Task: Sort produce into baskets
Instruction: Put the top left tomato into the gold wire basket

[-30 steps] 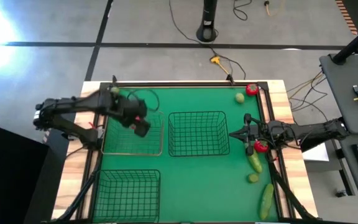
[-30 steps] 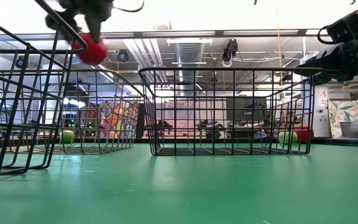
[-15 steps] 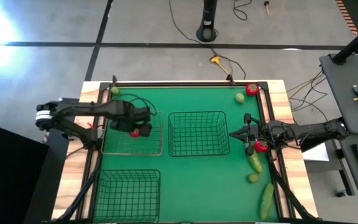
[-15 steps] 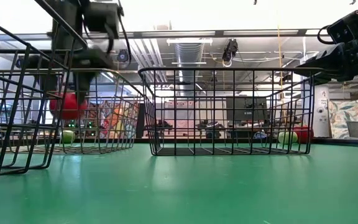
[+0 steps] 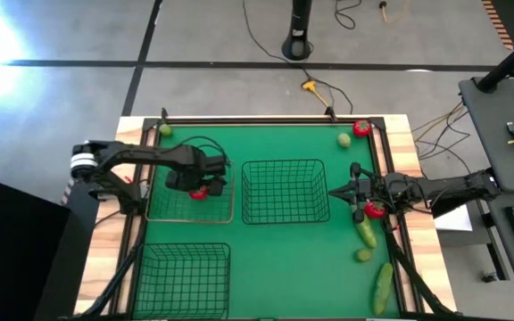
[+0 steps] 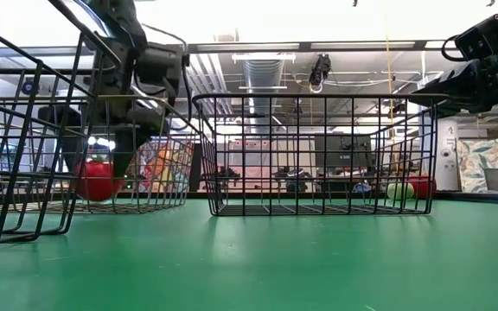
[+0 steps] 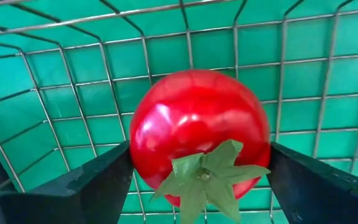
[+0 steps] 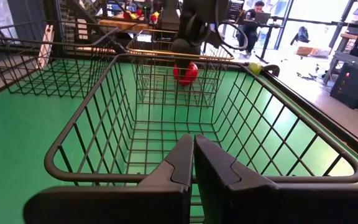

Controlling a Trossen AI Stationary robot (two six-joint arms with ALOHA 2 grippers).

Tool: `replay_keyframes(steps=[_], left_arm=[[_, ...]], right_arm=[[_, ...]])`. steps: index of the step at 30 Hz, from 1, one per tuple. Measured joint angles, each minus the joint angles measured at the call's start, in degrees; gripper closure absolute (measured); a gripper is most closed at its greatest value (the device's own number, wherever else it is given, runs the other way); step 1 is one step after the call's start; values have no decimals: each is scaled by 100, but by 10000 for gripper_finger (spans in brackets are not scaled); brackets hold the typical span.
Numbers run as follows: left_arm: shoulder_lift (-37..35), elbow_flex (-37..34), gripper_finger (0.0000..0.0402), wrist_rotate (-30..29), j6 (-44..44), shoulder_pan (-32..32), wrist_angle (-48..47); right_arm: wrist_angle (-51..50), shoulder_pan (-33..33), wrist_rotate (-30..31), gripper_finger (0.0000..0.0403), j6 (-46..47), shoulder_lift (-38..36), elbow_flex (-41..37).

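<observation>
In the left wrist view the left pincer's fingers [image 7: 86, 180] ran off the lower edge. Whether they touched the red tomato [image 7: 199, 134] could not be told. The high view cut off the nearest basket [image 5: 184, 283] at the bottom.
</observation>
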Motion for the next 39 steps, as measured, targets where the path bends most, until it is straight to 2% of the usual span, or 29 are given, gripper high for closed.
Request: replay_keyframes(steps=[7,14,21,34,39], left_arm=[[90,7,73,6,-69,-2,-2],[-112,0,73,-44,-140,-53,-24],[-230,0,73,-26,269,-67,-23],[-212,-9,79,-129,333,-83,-17],[-212,-9,65,-166,291,-87,-17]], right_arm=[[0,2,0,394,-2,0,0],[0,1,-1,394,-2,0,0],[0,2,0,394,-1,0,0],[0,1,-1,394,-2,0,0],[0,0,-2,394,-2,0,0]])
